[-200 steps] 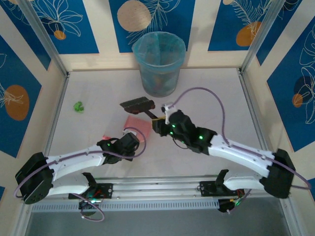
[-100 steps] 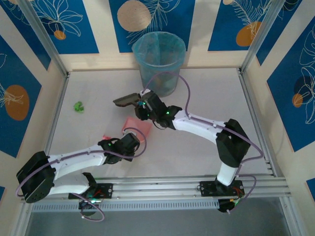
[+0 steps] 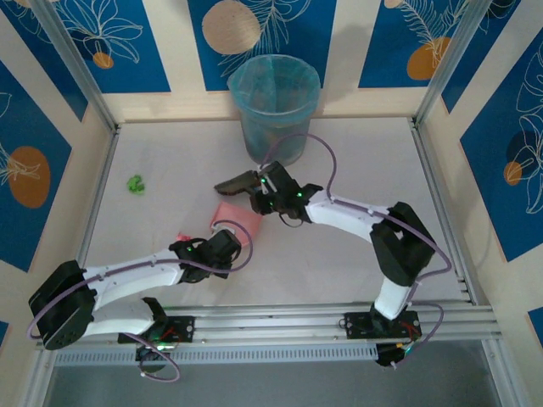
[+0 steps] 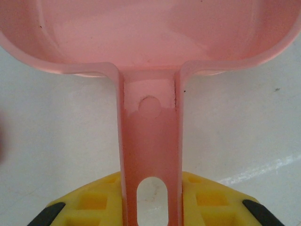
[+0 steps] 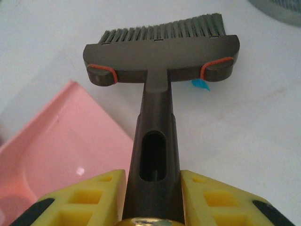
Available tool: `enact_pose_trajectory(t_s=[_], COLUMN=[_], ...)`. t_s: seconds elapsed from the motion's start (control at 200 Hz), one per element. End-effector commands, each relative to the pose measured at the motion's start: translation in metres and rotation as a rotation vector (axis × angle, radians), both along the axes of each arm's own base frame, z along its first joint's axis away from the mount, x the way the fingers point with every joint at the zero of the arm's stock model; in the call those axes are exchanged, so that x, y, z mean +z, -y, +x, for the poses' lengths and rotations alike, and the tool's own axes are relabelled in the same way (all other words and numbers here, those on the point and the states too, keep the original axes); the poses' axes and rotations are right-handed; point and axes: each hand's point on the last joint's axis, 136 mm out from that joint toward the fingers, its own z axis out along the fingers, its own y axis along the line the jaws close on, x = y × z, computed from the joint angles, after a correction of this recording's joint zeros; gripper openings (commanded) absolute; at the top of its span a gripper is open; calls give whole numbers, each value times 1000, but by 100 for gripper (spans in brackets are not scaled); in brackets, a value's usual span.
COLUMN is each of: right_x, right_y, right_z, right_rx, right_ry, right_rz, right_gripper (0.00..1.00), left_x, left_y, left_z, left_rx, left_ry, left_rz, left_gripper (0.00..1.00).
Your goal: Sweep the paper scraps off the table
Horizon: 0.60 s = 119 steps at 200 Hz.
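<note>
White counter (image 3: 170, 153), blue patterned walls (image 3: 68, 42). One green paper scrap (image 3: 135, 182) lies at the left, well apart from both jaws, and a cyan scrap (image 5: 200, 84) sits just beside the brush (image 5: 162, 52). Clamped on the brush handle are the right jaws, elbow bent, reaching left. Low and outstretched, the left jaws pinch the pink dustpan (image 4: 141, 37) handle.

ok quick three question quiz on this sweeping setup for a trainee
1. True or false: the right gripper is shut on the dark grey bristle brush.
2. What does the left gripper hold? A) a sponge B) the flat pink plastic dustpan C) a cup
3. Seen from above, on which side of the white table does the crumpled green paper scrap lie?

Key: 1 true; 2 B; 3 left
</note>
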Motion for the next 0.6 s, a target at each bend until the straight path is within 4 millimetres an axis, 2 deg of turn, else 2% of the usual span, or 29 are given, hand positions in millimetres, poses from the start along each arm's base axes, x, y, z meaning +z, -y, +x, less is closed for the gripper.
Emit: enact_pose_trajectory(t_s=[0.0, 0.305, 0.43, 0.59], right_x=[7, 6, 12, 35], right_y=[27, 104, 133, 166], right_z=[-28, -83, -98, -111], right_rx=[-30, -156, -244, -352], right_ry=[-60, -157, -179, -176], right_rz=[34, 79, 138, 264], right_gripper=[0, 0, 0, 0], left_x=[-1, -7, -8, -8], left_y=[2, 17, 22, 36], left_z=[-1, -7, -10, -17], left_rx=[-8, -72, -102, -165], left_ry=[-5, -52, -66, -92], left_rz=[8, -29, -48, -92], left_gripper=[0, 0, 0, 0])
